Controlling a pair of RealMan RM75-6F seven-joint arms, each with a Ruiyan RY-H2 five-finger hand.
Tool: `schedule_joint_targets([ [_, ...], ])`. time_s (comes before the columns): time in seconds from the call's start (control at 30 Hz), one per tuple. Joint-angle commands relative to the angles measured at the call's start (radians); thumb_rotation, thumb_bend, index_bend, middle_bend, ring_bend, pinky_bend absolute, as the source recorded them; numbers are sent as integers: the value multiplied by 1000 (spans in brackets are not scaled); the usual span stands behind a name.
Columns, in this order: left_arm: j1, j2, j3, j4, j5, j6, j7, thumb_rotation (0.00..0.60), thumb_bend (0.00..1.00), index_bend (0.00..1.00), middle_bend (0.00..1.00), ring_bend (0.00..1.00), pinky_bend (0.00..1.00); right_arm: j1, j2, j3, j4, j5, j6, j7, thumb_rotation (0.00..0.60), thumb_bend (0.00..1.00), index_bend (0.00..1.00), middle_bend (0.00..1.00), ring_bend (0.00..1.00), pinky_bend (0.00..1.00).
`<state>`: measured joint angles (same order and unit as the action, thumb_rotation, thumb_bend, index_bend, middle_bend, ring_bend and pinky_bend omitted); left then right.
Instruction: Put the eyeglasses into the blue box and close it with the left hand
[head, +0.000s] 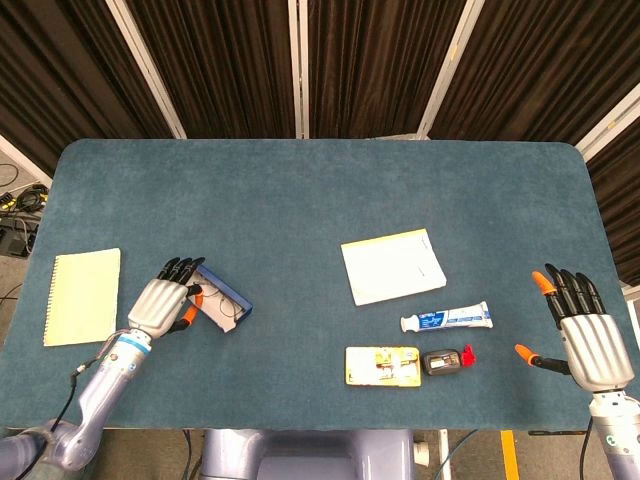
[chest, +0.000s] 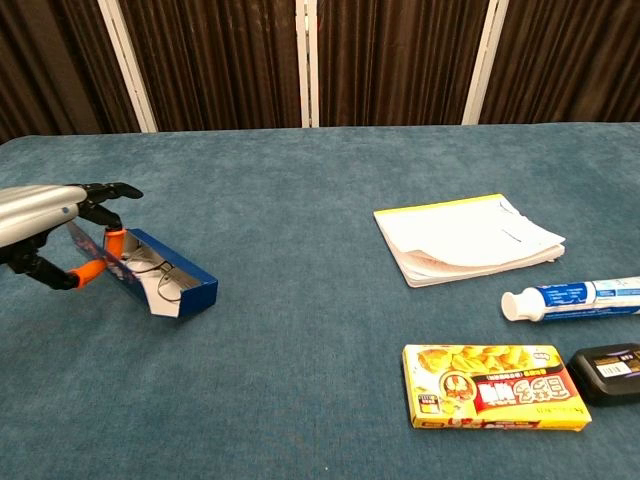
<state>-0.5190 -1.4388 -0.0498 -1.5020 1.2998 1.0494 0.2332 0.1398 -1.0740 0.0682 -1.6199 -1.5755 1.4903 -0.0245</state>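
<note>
Left hand (head: 160, 304) low over the near-left part of the table (head: 300, 190), fingers extended forward and slightly curled. Blue box (head: 224, 304) lies directly at its fingertips, on the thumb side, turned at a slant to the table edge. In the chest view the left hand (chest: 48, 222) has an orange-tipped thumb against the outside of the blue box's near side flap and its orange-tipped index finger inside the box, behind that flap; the hand looks to be pinching that flap, though the contact is partly hidden. Box is open, white inner flap showing at the end away from the hand. Eyeglasses (chest: 152, 270) lie inside the box, thin wire frame, just beyond the thumb.

Spiral notebook (head: 82, 296), yellow, flat on the table on the outer side of the left hand, apart from it.

Right hand (head: 584, 326) at the near-right table edge, fingers spread and straight, holding nothing. Toward its inner side: toothpaste tube (head: 446, 319), white pad with yellow edge (head: 392, 265) beyond that, a yellow food packet (head: 382, 364), and a small black case (head: 440, 361) beside the packet with something red at its end.
</note>
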Motion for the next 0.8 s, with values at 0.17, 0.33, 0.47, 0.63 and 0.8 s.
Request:
schedule_joint_targets([
  [0.17, 20, 129, 46, -160, -28, -29, 62, 600, 534, 630, 0, 0, 0, 1, -1, 1, 1, 2, -3, -1, 600, 0, 0, 0, 0, 0],
  [0.33, 8, 117, 36, -156, -51, -54, 56, 600, 535, 630, 0, 0, 0, 2, -2, 0, 1, 3, -5, -4, 600, 0, 0, 0, 0, 0],
  [0.47, -5, 88, 28, -129, -63, -76, 47, 600, 535, 630, 0, 0, 0, 2, -3, 1, 2, 5, -7, -6, 600, 0, 0, 0, 0, 0],
  [0.63, -20, 50, 17, -92, -78, -91, 53, 600, 535, 630, 0, 0, 0, 3, -4, 3, 4, 10, -9, -4, 600, 0, 0, 0, 0, 0],
  [0.8, -32, 27, 5, -67, -104, -99, 71, 600, 535, 620, 0, 0, 0, 4, -4, 4, 7, 12, -12, -2, 600, 0, 0, 0, 0, 0],
])
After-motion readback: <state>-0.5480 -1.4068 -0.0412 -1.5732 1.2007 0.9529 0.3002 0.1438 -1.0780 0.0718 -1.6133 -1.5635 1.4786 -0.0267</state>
